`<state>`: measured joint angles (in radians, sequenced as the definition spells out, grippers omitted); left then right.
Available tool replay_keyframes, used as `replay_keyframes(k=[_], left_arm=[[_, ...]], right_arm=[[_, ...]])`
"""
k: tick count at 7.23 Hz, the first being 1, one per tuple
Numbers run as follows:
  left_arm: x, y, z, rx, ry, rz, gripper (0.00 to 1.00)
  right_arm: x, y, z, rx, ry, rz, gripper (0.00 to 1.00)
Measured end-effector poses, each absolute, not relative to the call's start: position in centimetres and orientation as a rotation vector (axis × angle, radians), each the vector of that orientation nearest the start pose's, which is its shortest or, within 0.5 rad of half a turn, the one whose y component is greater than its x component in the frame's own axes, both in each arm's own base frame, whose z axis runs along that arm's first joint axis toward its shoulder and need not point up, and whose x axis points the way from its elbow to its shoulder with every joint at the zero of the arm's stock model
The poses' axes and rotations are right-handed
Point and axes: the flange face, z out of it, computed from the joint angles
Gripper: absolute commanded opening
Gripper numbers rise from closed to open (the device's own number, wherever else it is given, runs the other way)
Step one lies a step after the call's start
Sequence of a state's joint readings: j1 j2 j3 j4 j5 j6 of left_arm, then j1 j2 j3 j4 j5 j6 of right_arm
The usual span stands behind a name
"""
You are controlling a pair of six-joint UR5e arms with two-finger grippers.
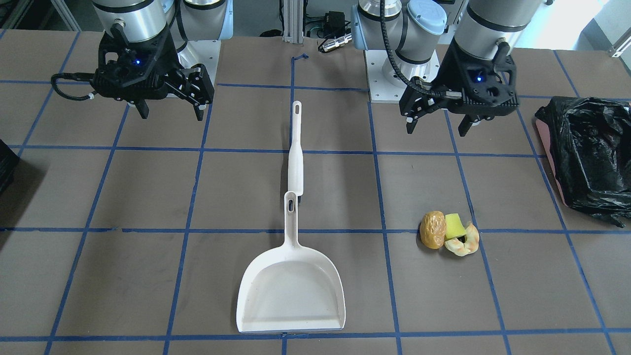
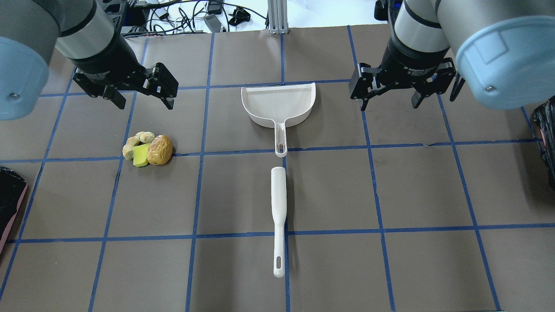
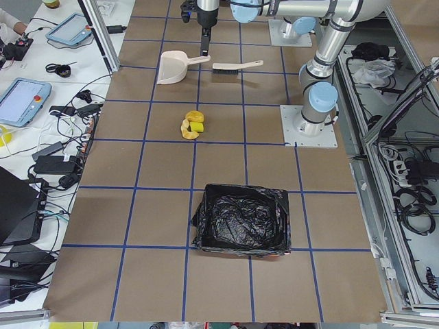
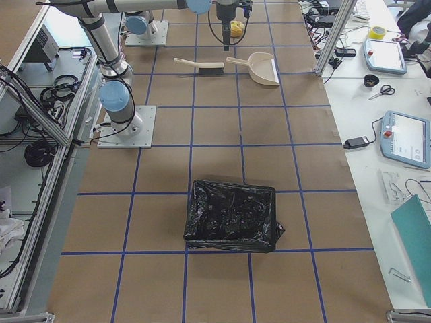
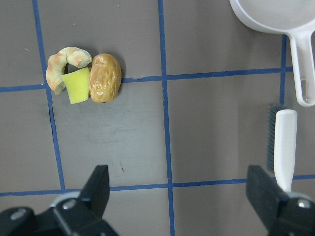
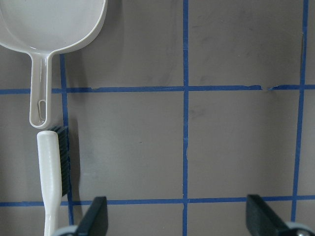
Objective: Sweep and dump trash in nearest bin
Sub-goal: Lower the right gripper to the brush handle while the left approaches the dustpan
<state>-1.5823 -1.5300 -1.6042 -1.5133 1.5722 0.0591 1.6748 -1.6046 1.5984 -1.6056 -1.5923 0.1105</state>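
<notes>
Trash bits [image 1: 453,228] clump together; the front view crops the bin [image 1: 589,148].

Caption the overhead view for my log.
Both open, left gripper and right gripper hover; trash pile lies left of dustpan and brush.

Brown lump [image 2: 159,150], yellow-green wedge [image 2: 141,155], tan croissant piece [image 2: 135,141], all 3 huddled touching; from overhead, black-lined bin [image 2: 9,193] at their 8 o'clock.

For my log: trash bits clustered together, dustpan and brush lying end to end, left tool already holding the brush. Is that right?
Not quite. The left tool is open and empty, and the brush lies ungrasped, as the overhead view shows. The rest holds.
</notes>
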Motion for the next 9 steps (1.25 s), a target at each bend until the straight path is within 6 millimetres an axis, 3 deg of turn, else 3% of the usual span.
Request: replay_keyframes(k=[5, 7, 9], left_arm=[[-14.4, -47.4, 49.4, 0.110, 3.135, -0.089, 1.00], [-13.8, -47.6, 49.1, 0.106, 3.133, -0.066, 1.00], [-13.4, -49.0, 48.1, 0.099, 3.135, -0.062, 1.00]], right_arm=[[18.7, -46.0, 48.5, 0.002, 3.145, -0.037, 1.00], [22.6, -43.9, 46.3, -0.079, 3.115, 0.036, 1.00], [28.0, -40.0, 42.0, -0.098, 3.128, 0.131, 1.00]])
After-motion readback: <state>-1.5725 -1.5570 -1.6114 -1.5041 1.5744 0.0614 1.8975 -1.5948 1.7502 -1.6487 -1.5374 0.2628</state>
